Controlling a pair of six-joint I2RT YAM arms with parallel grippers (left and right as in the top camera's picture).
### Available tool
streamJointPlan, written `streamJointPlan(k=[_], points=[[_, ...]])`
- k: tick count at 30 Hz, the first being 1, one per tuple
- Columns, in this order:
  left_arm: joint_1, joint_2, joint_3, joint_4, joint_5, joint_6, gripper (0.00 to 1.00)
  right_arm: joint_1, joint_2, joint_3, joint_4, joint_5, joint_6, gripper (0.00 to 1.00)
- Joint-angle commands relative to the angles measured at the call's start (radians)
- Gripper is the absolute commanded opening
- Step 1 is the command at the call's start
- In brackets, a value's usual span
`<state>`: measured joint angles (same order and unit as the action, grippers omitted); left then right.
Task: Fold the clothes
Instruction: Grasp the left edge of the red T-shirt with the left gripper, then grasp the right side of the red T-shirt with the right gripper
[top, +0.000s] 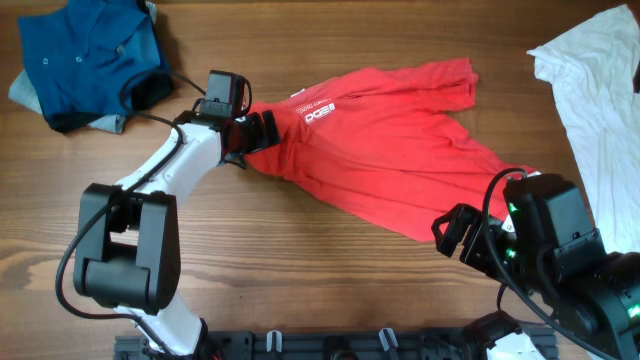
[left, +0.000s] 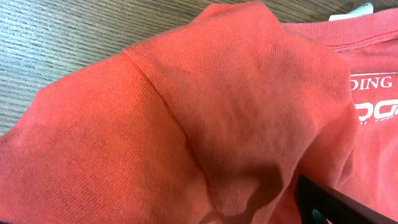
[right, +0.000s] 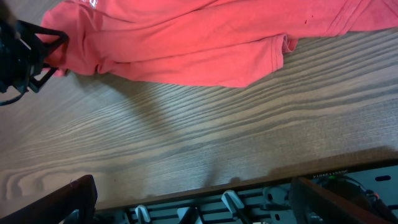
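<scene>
The red T-shirt (top: 390, 140) lies spread across the middle of the tabletop (top: 300, 260), chest side up with its white lettering (top: 318, 113) showing. One sleeve points toward the far edge, and the hem end trails off to the right.

The left arm reaches from its base at the near edge diagonally up and across. Its forearm is stretched out low over the wood, and its wrist is turned toward the shirt. The left hand (top: 256, 130) is open around the shirt's shoulder end, where the cloth gathers into a bunch at the fingers. Its own camera sees little but red fabric and a seam, with one dark fingertip (left: 329, 202) at the bottom.

The right arm sits folded at the near right corner. The right hand (top: 452, 236) hovers just beside the shirt's near edge without touching it. Its fingers (right: 78, 199) are spread wide with only bare wood between them.

A blue buttoned garment (top: 90, 55) lies crumpled at the far left corner, well apart from a white garment (top: 590, 80) at the far right.
</scene>
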<state>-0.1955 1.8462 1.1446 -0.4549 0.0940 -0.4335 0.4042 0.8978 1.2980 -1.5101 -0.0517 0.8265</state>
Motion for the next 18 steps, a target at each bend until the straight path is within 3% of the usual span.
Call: streamJointPlan(k=[1,2,4,8,11,15,18], points=[[0.004,0.010,0.007,0.004,-0.018,-0.016,1.00,0.001,0.003,0.002,-0.002,0.006,0.014,1.00],[0.004,0.010,0.007,0.003,-0.018,-0.016,0.95,0.001,0.003,0.002,-0.002,0.006,0.014,1.00],[0.004,0.010,0.007,-0.003,-0.018,-0.016,0.62,0.001,0.003,0.002,-0.002,0.006,0.014,1.00],[0.004,0.009,0.008,-0.028,-0.017,-0.016,0.25,0.001,0.004,0.002,-0.002,0.006,0.014,1.00],[0.004,0.009,0.008,-0.050,-0.017,-0.016,0.13,0.001,0.003,0.002,-0.004,0.006,0.015,1.00],[0.004,-0.005,0.008,-0.090,-0.018,-0.016,0.04,0.001,0.004,0.002,-0.010,0.005,0.043,1.00],[0.004,-0.029,0.008,-0.116,-0.018,-0.016,0.04,0.001,0.003,0.002,-0.024,0.006,0.074,1.00]])
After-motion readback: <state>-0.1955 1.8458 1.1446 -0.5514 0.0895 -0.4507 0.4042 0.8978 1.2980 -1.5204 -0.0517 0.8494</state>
